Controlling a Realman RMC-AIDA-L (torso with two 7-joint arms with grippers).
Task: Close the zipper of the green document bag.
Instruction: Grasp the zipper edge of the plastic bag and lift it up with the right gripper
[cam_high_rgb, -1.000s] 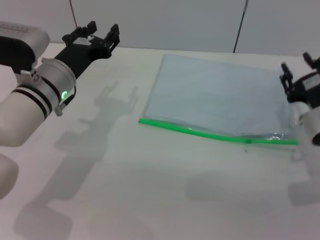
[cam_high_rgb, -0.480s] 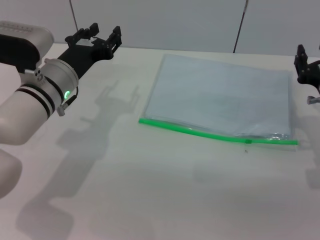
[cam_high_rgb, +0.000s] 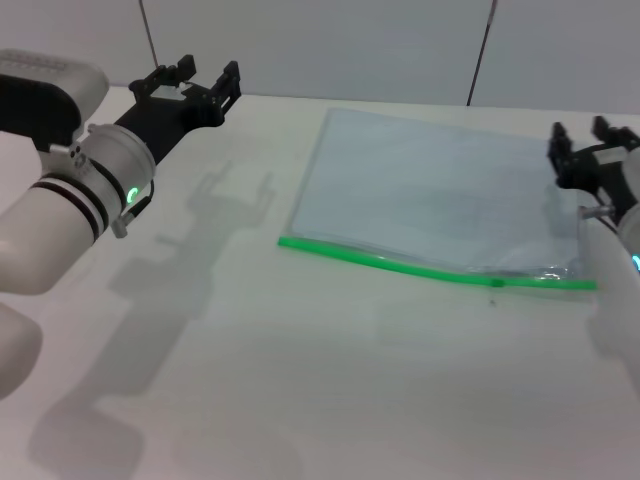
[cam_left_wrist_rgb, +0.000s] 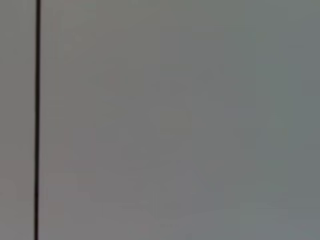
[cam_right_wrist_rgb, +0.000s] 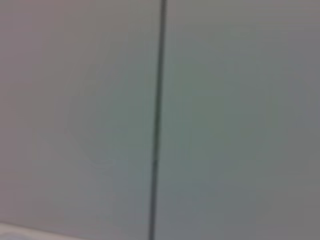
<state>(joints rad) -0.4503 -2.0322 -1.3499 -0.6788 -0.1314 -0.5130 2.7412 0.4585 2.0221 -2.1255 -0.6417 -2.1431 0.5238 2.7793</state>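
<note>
White matte desk (cam_high_rgb: 300, 380) fills most of the head view, bare apart from the bag and arm shadows. Behind its far edge, pale grey wall panels (cam_high_rgb: 350, 45) split by thin dark seams; both wrist views show only that wall and a seam, so no close look at the work.

Large flat rectangular document bag (cam_high_rgb: 440, 195) of translucent pale blue-grey plastic lies flat toward the far right part of the desk, its right end near the desk's right edge. Thin bright green plastic zipper (cam_high_rgb: 420, 265) runs along the bag's near long edge, slightly wavy, from the bag's near left corner to its near right corner. Small dark speck near the right end may be the slider; too small to tell.

Left gripper (cam_high_rgb: 195, 75), black, held up over the far left corner of the desk, well apart from the bag, fingers spread wide, holding nothing. Right gripper (cam_high_rgb: 585, 145), black, hangs at the desk's right edge just beside the bag's far right corner, fingers apart, empty.

Risks, as judgement: bag is light and slick, likely to slide or bunch if the slider is pulled without the other gripper pinning it. Slider is tiny, so a pinch may miss or grab film instead. Wavy strip could jam the slider. Wrist cameras facing the wall give no help in aiming.
</note>
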